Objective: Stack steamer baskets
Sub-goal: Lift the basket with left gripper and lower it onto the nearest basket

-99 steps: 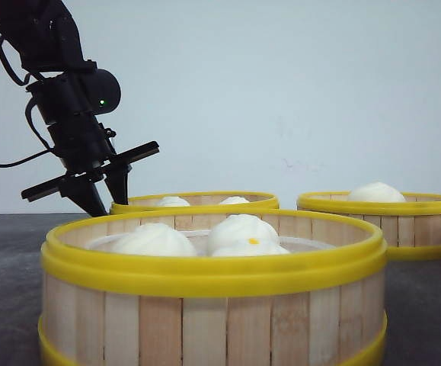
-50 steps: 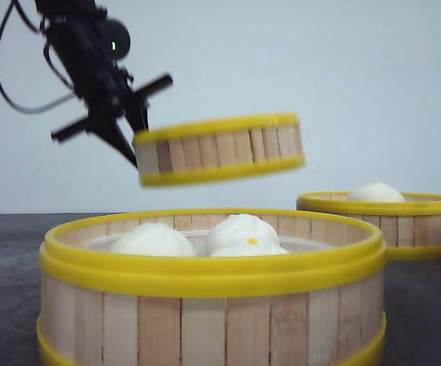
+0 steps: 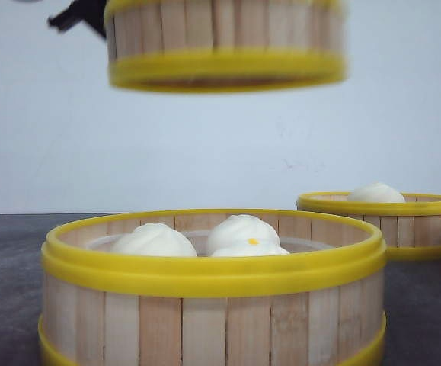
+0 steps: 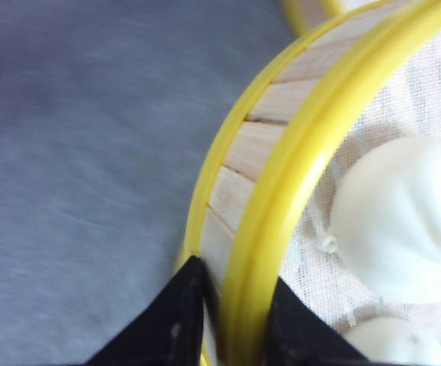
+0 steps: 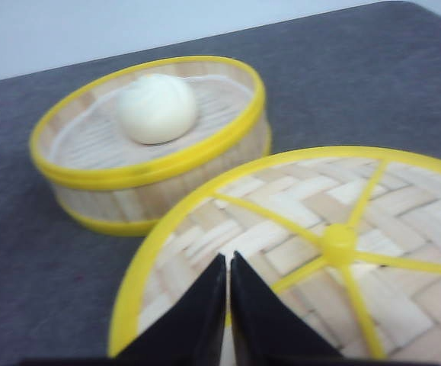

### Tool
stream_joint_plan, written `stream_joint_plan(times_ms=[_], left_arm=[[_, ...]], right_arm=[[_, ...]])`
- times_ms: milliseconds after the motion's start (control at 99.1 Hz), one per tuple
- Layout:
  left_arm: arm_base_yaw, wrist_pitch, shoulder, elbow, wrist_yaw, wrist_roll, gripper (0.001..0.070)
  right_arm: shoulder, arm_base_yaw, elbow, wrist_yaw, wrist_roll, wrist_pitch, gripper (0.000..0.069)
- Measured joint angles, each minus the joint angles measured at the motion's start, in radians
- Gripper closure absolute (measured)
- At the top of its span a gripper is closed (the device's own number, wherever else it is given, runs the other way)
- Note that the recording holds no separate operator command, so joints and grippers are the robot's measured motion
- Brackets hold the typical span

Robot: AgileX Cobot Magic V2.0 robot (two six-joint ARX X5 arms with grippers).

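Left fingers (image 4: pixel 228 324): clamped on raised steamer basket (image 3: pixel 224 46) wall.
Right fingers (image 5: pixel 228 305): closed together, empty, above woven lid (image 5: pixel 342 252).

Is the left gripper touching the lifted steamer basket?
Touching. In the left wrist view, the left gripper has its jaws clamped on either side of the raised basket wall.

Basket in left gripper (image 4: pixel 231 324): yellow rims (image 4: pixel 296 175), pale wood slats (image 4: pixel 262 141), white buns (image 4: pixel 399 221). Black fingers (image 4: pixel 167 324). Lid (image 5: pixel 319 252) under right gripper (image 5: pixel 228 305): woven pale wood, yellow spokes.
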Motion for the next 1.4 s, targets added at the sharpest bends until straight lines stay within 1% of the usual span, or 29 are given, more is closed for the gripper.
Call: stream_joint_plan(times_ms=[91, 202, 282, 333, 383, 424, 454, 545, 1009, 1190, 1311, 1402], left_arm=[[-0.025, 0.000, -0.047, -0.088, 0.016, 0.011, 0.0656], [-0.010, 0.000, -0.082, -0.233, 0.013, 0.023, 0.0656], [-0.001, 0.002, -0.104, -0.338, -0.002, 0.026, 0.0656], [-0.001, 0.009, -0.126, -0.399, -0.001, 0.026, 0.0656], [-0.005, 0.043, -0.159, -0.459, 0.023, 0.027, 0.0656], [-0.012, 0.094, -0.191, -0.498, 0.047, 0.026, 0.0656], [-0.018, 0.129, -0.209, -0.516, 0.055, 0.024, 0.0656], [-0.032, 0.209, -0.240, -0.545, 0.059, 0.018, 0.0656], [-0.042, 0.321, -0.235, -0.714, 0.050, 0.004, 0.0656], [-0.042, 0.374, -0.235, -0.723, 0.051, -0.006, 0.0656], [-0.041, 0.417, -0.235, -0.723, 0.051, -0.027, 0.0656], [-0.040, 0.426, -0.229, -0.723, 0.051, -0.037, 0.0656]], right_arm=[[0.000, 0.000, 0.000, -0.037, 0.011, 0.001, 0.0684], [0.000, 0.000, 0.000, -0.073, 0.015, 0.002, 0.0684], [0.000, 0.000, 0.000, -0.079, 0.019, 0.002, 0.0684], [0.000, 0.000, 0.000, -0.080, 0.021, 0.002, 0.0684], [0.000, 0.000, 0.000, -0.079, 0.024, 0.002, 0.0684], [0.000, 0.000, 0.000, -0.080, 0.029, 0.003, 0.0684], [0.000, 0.000, 0.000, -0.080, 0.029, 0.003, 0.0684], [0.000, 0.000, 0.000, -0.080, 0.032, 0.003, 0.0684], [0.000, 0.000, 0.000, -0.080, 0.036, 0.003, 0.0684], [0.000, 0.000, 0.000, -0.080, 0.036, 0.003, 0.0684], [0.000, 0.000, 0.000, -0.080, 0.036, 0.003, 0.0684], [0.000, 0.000, 0.000, -0.080, 0.036, 0.003, 0.0684]])
